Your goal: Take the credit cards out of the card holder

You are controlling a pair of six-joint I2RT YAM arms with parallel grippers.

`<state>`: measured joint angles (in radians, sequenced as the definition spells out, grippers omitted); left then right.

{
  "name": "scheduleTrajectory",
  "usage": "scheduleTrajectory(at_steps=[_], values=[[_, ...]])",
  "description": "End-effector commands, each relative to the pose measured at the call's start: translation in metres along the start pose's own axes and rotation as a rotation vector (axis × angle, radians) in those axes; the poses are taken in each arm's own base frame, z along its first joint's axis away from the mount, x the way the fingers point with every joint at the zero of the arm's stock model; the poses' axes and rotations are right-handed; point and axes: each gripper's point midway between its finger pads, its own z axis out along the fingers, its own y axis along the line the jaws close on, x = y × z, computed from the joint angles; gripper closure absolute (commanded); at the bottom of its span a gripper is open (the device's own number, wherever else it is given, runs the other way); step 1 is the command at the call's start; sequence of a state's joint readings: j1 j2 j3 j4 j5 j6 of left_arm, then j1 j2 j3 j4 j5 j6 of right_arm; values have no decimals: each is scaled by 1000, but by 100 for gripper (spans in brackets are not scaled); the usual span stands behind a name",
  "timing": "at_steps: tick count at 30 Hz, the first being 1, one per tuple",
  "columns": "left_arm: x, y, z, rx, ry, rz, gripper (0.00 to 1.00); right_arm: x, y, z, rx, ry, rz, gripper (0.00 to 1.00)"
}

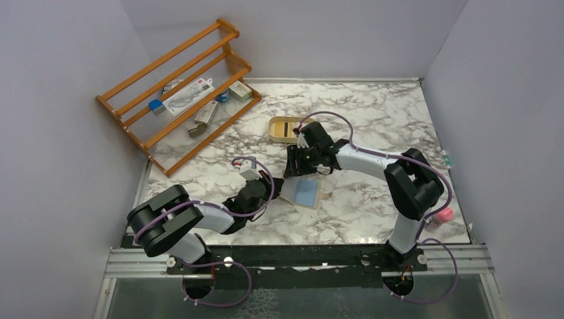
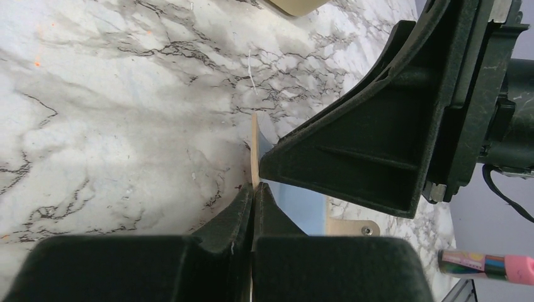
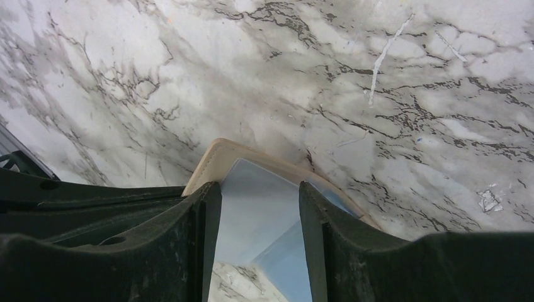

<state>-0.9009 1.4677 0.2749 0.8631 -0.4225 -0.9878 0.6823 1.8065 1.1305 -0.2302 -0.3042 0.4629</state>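
Observation:
The tan card holder (image 1: 290, 191) lies open on the marble in the middle, with a light blue credit card (image 1: 306, 193) showing on it. My left gripper (image 1: 277, 189) is at its left side, shut on the holder's thin tan flap (image 2: 254, 148), which stands on edge. In the left wrist view the blue card (image 2: 302, 211) and the snap tab (image 2: 352, 227) lie just right of the jaws (image 2: 254, 187). My right gripper (image 1: 300, 166) hangs over the holder's far edge. Its fingers (image 3: 258, 189) are apart, with the card (image 3: 258, 214) between them and the holder's rim (image 3: 214, 160) beyond.
A rectangular tan tray (image 1: 284, 128) sits just behind the right gripper. A wooden rack (image 1: 179, 93) with small items stands at the back left. A pink pen (image 1: 442, 214) lies at the table's right edge. Grey walls close in the table on three sides.

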Motion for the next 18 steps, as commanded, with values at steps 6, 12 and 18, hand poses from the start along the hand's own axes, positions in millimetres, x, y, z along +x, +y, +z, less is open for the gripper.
scheduleTrajectory(at_steps=[6,12,18], values=[[-16,-19,1,42,-59,-20,100,14,-19,17,84,48,-35,46],[-20,-19,0,40,-70,-17,100,29,-26,10,117,85,-58,46],[-21,-16,-1,26,-79,-22,100,50,-37,-17,168,118,-89,46]])
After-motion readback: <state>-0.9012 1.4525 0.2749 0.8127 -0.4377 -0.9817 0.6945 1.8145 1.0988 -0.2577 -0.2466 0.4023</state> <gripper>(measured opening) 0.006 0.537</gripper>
